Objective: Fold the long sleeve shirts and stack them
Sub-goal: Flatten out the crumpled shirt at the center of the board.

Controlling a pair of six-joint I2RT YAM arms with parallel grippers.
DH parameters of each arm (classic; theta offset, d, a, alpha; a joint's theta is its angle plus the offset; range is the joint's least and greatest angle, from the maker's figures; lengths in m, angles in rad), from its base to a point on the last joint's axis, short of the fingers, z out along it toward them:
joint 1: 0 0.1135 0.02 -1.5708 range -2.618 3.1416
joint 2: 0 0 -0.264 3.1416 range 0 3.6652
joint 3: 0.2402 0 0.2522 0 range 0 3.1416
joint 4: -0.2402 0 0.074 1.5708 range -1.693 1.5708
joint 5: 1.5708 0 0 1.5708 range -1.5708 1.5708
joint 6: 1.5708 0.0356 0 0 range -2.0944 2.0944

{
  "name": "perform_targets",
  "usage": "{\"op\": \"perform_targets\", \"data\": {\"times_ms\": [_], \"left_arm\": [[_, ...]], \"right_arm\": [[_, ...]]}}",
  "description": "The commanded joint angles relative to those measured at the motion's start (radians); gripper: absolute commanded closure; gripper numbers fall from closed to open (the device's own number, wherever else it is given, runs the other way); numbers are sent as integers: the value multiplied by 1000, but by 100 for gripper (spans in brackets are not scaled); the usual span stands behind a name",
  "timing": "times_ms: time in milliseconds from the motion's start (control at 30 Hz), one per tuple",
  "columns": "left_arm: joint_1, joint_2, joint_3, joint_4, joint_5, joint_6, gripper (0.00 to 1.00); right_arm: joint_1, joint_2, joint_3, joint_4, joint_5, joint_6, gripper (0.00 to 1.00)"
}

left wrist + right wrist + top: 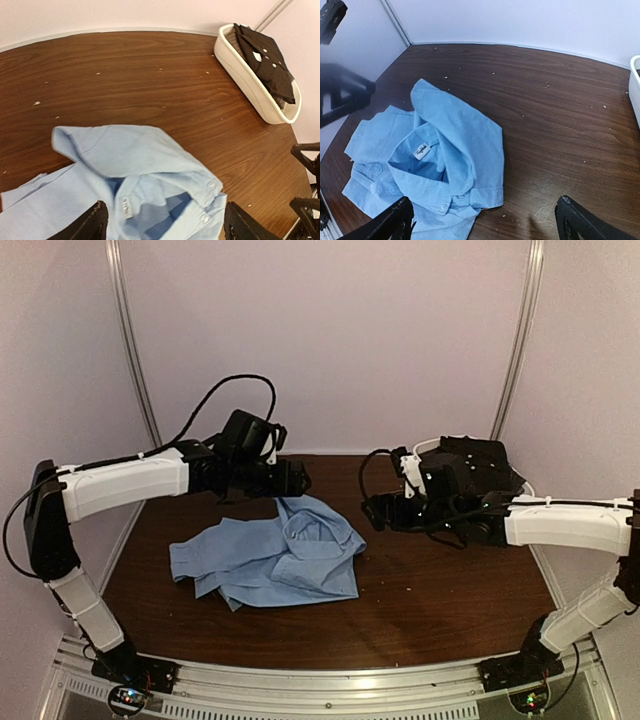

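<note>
light blue long sleeve shirt bunched in a loose, unfolded heap on the brown counter, left of centre, with nothing gripping it. collar opened upward, small white label showing inside the neck. one flap of cloth thrown over the top of the heap toward the far side; a cuff with two pale buttons at the edge nearest the left wrist camera.

left end effector just above the far edge of the shirt, jaws spread wide; in the left wrist view, black fingers at either side of the collar area, no cloth pinched between them.

right end effector beside the shirt's right edge, apart from it, jaws fully spread over bare wood and empty; shirt off to its left in the right wrist view.

pale specks scattered across the counter. white tub at the far right corner of the counter, well apart from the shirt, holding a dark garment. plain pale walls around the counter.
</note>
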Motion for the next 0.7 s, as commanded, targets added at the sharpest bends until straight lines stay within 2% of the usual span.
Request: {"op": "perform_targets", "data": {"times_ms": [0,133,300,500,667], "left_arm": [[53,-163,-165,31,-56,-17,18],[117,-280,-313,36,-56,-41,18],[163,-308,-408,64,-26,-34,18],[190,-183,-360,118,16,-5,18],[218,-50,-274,176,70,7,19]], "right_arm": [[143,0,-11,49,110,-44,0],[309,72,30,26,183,-59,0],[447,226,133,-34,268,-57,0],[512,442,284,-124,397,-28,3],[513,521,322,-145,428,5,6]]}}
